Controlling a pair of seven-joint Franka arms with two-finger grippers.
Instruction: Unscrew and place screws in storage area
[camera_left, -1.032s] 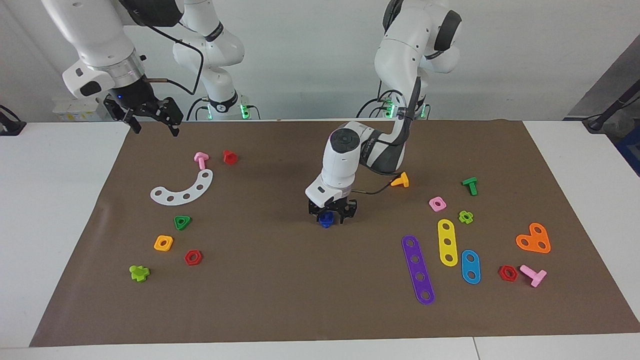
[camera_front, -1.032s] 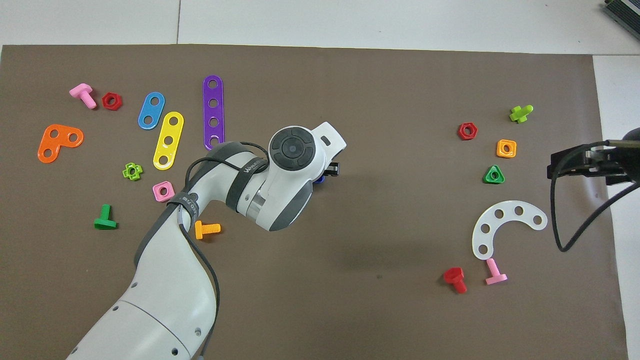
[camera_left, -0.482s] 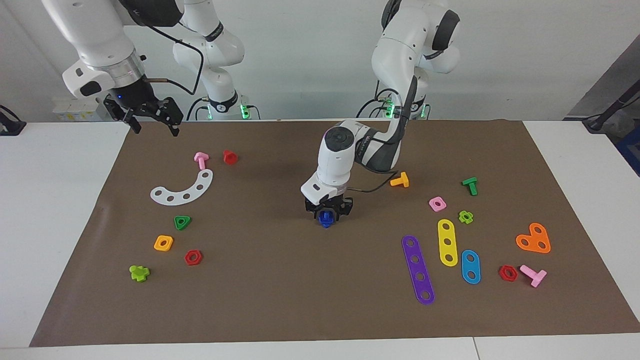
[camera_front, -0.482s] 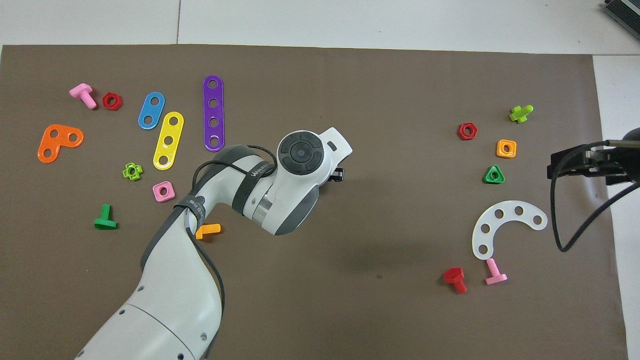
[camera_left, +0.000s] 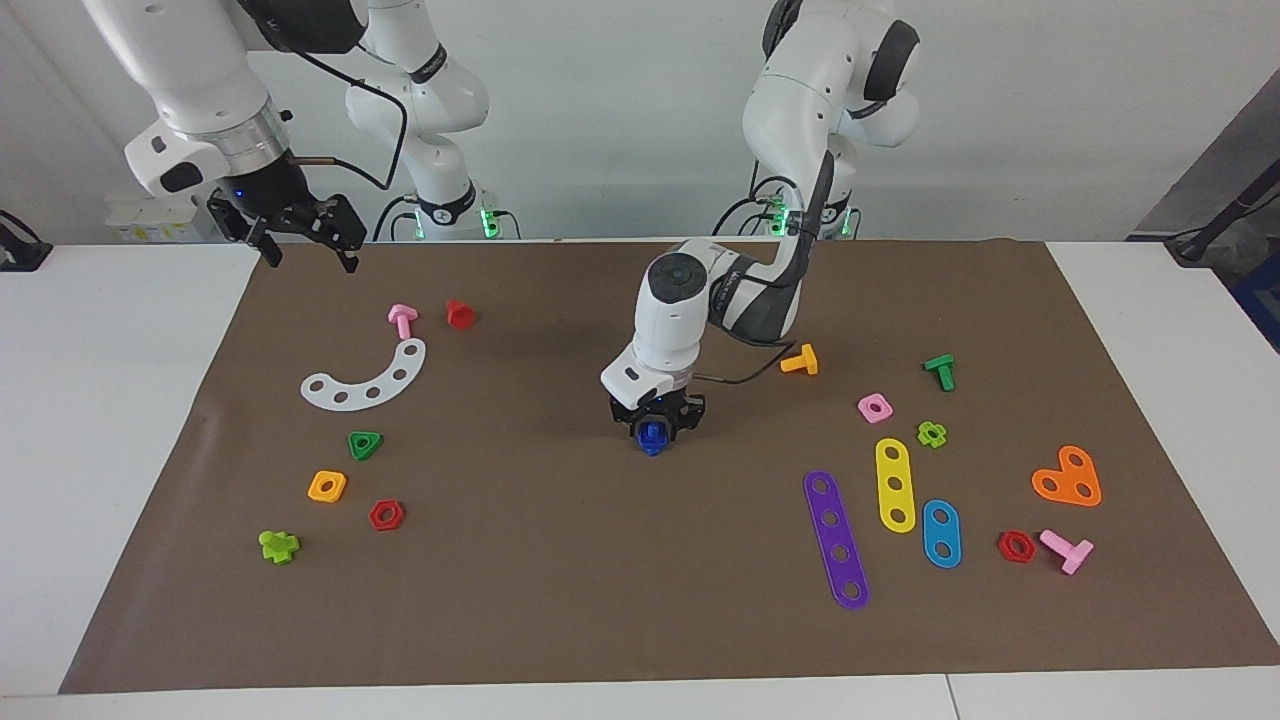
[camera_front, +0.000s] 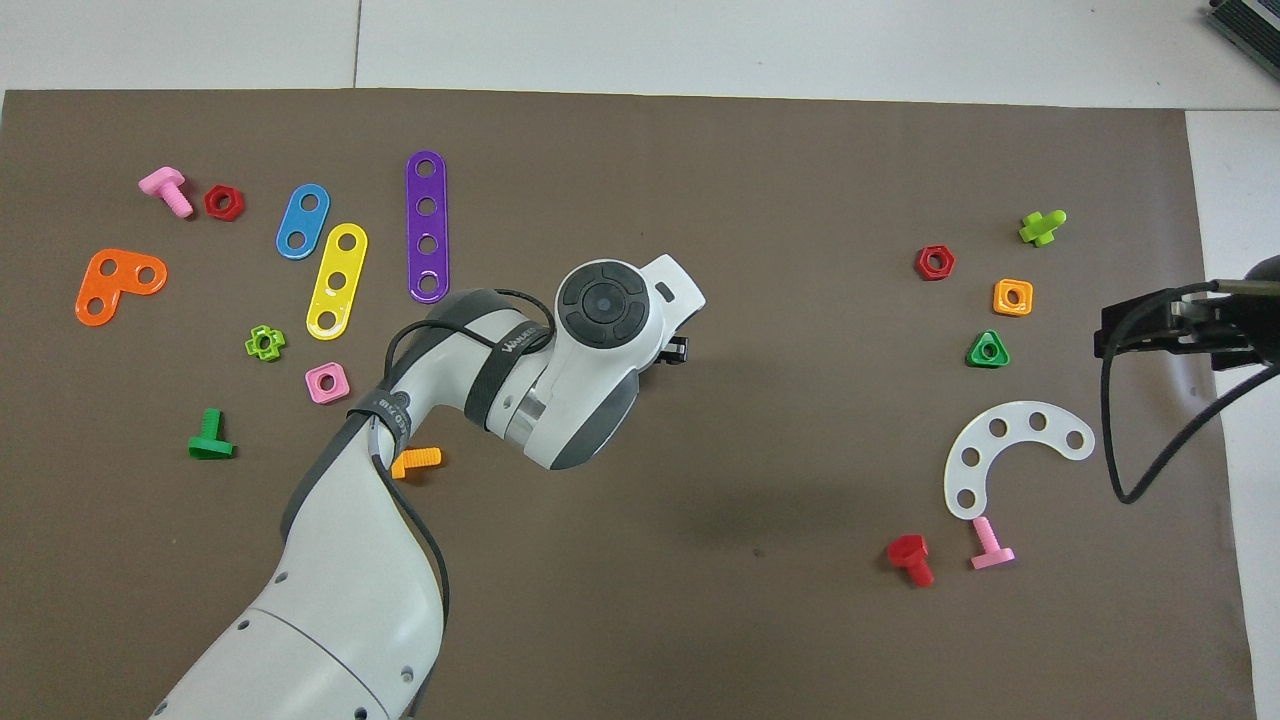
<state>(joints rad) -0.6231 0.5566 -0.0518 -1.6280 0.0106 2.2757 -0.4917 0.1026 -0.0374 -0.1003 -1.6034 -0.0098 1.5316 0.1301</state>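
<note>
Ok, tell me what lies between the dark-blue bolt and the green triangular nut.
Nothing: the brown mat between the dark-blue bolt and the green triangular nut is bare, as the facing view shows; overhead, the left arm hides the bolt.

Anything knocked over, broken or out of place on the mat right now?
Nothing stands out. The loose parts lie flat on the brown mat. The left hand is down at mid-mat around the blue bolt; the right hand waits raised, open, over the mat's right side.
</note>
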